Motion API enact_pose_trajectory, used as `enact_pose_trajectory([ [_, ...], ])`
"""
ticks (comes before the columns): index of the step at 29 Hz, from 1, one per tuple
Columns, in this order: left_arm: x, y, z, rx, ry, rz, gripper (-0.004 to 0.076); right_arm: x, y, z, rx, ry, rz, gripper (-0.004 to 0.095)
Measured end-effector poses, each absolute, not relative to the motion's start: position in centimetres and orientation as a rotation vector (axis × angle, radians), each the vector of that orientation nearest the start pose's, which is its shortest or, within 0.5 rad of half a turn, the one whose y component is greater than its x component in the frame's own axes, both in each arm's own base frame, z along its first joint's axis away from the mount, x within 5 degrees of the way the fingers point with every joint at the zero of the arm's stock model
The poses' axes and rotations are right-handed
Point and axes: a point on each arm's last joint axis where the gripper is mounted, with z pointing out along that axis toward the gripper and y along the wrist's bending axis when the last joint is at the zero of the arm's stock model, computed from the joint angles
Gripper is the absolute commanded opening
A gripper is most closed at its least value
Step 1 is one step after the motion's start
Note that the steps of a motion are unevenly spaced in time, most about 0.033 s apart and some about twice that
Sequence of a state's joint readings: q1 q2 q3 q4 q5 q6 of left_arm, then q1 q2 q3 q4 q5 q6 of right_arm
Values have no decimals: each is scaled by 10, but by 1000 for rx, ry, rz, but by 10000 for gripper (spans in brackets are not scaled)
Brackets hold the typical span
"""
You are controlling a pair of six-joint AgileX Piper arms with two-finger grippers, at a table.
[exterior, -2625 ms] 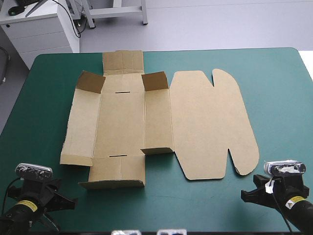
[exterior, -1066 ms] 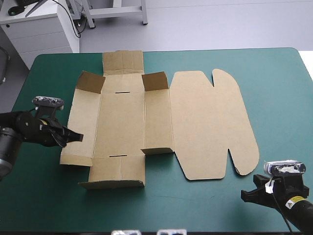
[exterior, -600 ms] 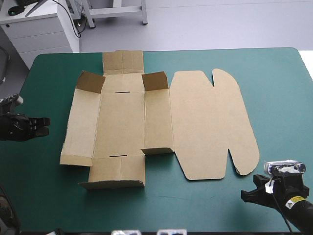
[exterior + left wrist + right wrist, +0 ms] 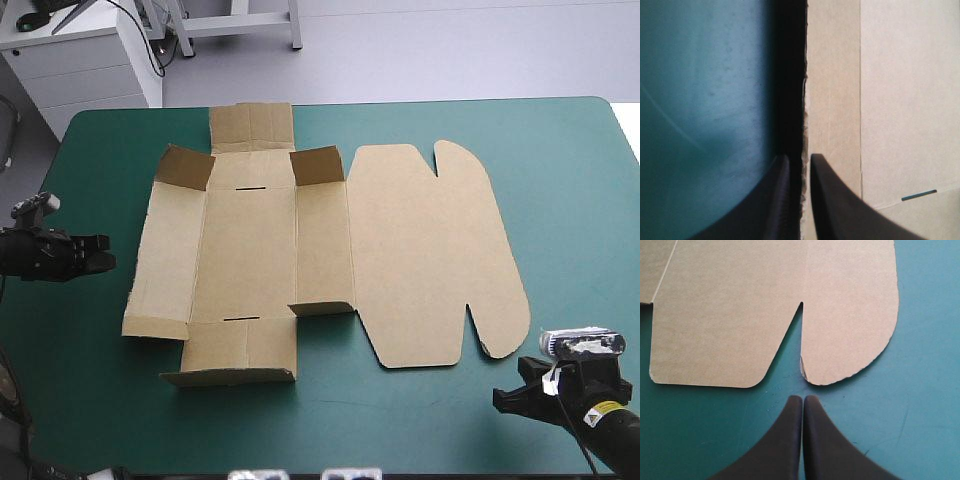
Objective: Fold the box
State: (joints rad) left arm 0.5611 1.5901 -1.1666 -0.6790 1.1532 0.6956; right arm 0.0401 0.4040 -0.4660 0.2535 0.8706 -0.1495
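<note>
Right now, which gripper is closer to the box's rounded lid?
Right. The right gripper sits just off the lid's near rounded corner; the left gripper is off the box's opposite, left edge.

Reads as matt, papery brown board across the box (image 4: 420,250), fibrous and rough at its cut edges. Looks smooth, faintly sheened on the teal-green cover (image 4: 570,200), right of frame. Shows smooth, satin black on fingers (image 4: 820,440) of the right gripper (image 4: 803,398).

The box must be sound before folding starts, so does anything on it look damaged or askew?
Nothing serious. The box lies mostly flat; its left edge is slightly ragged, and the lid's rounded tab corner ahead of the right gripper looks a little nicked.
</note>
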Motion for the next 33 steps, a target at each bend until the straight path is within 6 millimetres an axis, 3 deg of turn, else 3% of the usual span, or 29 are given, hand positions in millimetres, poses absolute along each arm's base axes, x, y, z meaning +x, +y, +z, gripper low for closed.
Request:
enact_pose_trajectory([
  [1,286,114,264,-153,2649,-655,347,67,20,271,-129,2269,249,-4],
  [10,308,93,232,-83,2730,-743,334,68,20,271,-128,2266,249,-4],
  [12,310,93,230,-86,2733,-743,230,68,20,271,-128,2266,249,-4],
  [14,311,94,228,-91,2733,-740,15,68,20,271,-128,2266,249,-4],
  [15,311,94,227,-93,2733,-738,1,68,20,271,-128,2266,249,-4],
  [33,314,94,222,-86,2734,-775,-8,68,20,271,-128,2266,249,-4],
])
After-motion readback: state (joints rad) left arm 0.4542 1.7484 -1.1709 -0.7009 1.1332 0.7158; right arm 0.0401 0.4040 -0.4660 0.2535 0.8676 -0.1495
